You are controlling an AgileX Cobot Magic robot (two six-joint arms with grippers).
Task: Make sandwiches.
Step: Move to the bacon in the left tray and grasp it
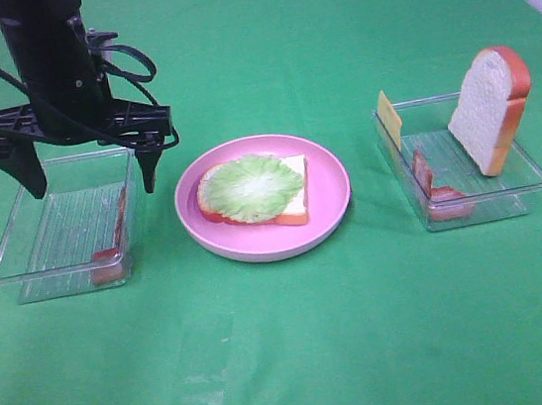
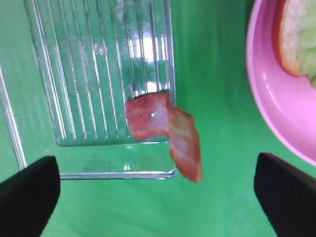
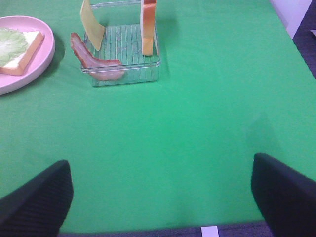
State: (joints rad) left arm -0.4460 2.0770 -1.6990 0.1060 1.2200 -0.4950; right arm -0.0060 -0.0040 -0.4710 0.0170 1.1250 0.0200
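The sandwich is only started. One bread slice (image 1: 296, 202) lies flat on the pink plate (image 1: 257, 251) with a lettuce leaf (image 1: 249, 185) on top of it. Left of the plate sits a clear tray (image 1: 30, 266). A bacon strip (image 2: 168, 129) leans on the tray wall nearest the plate, and one end seems to hang past the tray's edge. The left pincer (image 1: 93, 186) hangs right above that tray, wide open, holding nothing. The bacon is below it, about between its two fingers. The strip's long way runs along the wall, front to back, so the fingers stand on either side of its thin way. I think that is a good way to pinch it. Right of the plate, a second tray (image 1: 536, 183) holds a standing bread slice (image 1: 489, 109), a cheese slice (image 1: 390, 119) and a second bacon strip (image 1: 440, 198). The right pincer (image 3: 160, 195) is wide open and empty too, over the bare green desk (image 3: 197, 123), well away from that tray. So the left arm is much nearer to bacon. No words or labels can be read anywhere.
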